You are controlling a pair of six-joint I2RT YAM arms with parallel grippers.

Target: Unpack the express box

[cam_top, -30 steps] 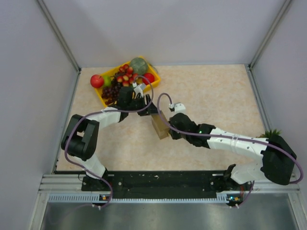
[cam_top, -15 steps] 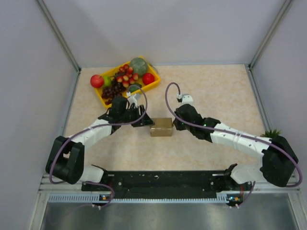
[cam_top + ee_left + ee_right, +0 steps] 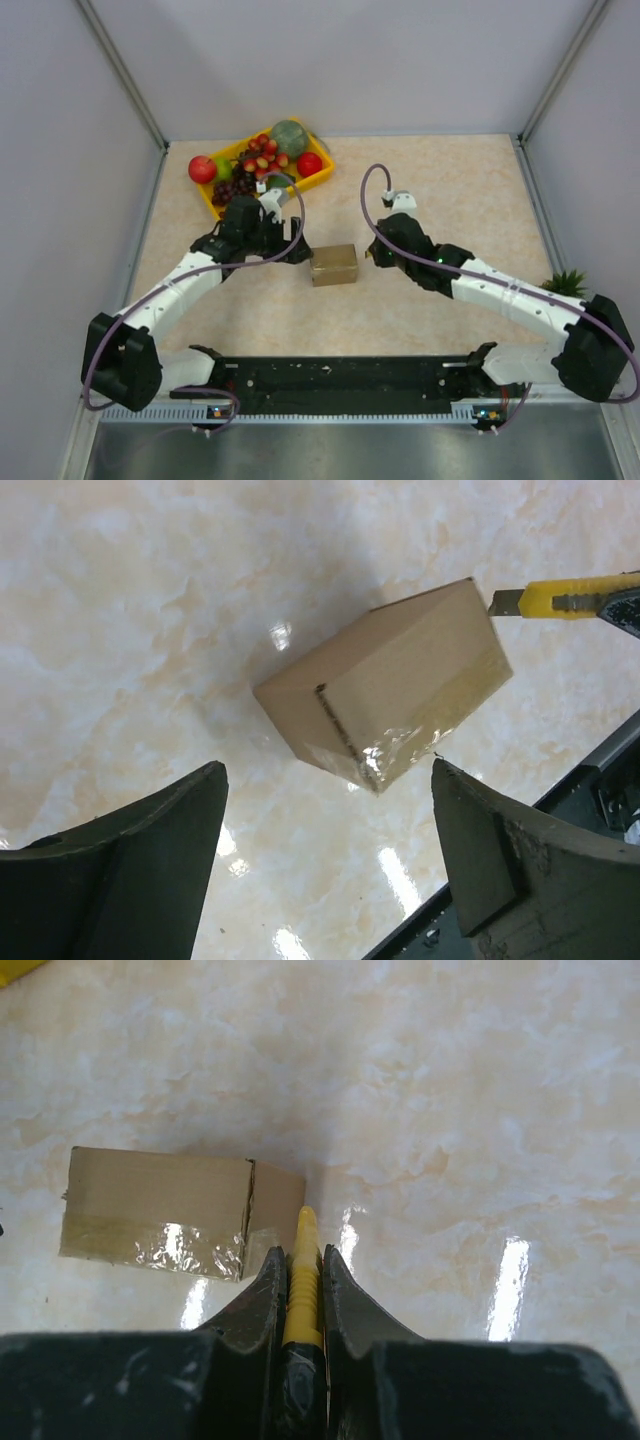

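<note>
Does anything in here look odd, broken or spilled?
Nothing looks spilled or damaged. The express box lies shut with its tape slit, slightly askew to the table edge. Two things stand out: the right claw grips a yellow utility knife aimed at the box, and a small green plant-like tuft sits at the table's right edge.

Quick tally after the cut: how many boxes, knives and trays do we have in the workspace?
express box: 1
yellow utility knife: 1, held in the right gripper
fruit tray: 1
Total: 3
</note>
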